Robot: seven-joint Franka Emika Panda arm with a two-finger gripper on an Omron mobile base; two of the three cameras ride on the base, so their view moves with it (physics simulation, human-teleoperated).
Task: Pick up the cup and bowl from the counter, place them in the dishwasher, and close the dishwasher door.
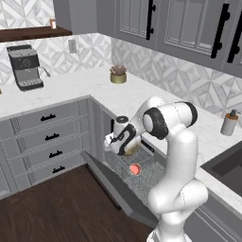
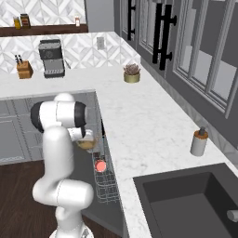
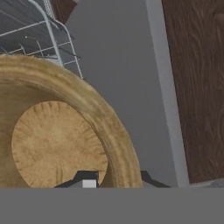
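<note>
The cup sits in the rack over the open door; the bowl hangs just behind it.

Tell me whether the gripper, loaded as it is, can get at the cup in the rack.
Probably not: the gripper is shut on the bowl, though the cup sits uncovered in the rack.

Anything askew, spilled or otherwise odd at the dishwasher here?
Nothing stands out. The cup sits in the rack with its red inside showing, the claw grips the bowl by its rim over the open door, and nothing looks spilled or damaged.
</note>
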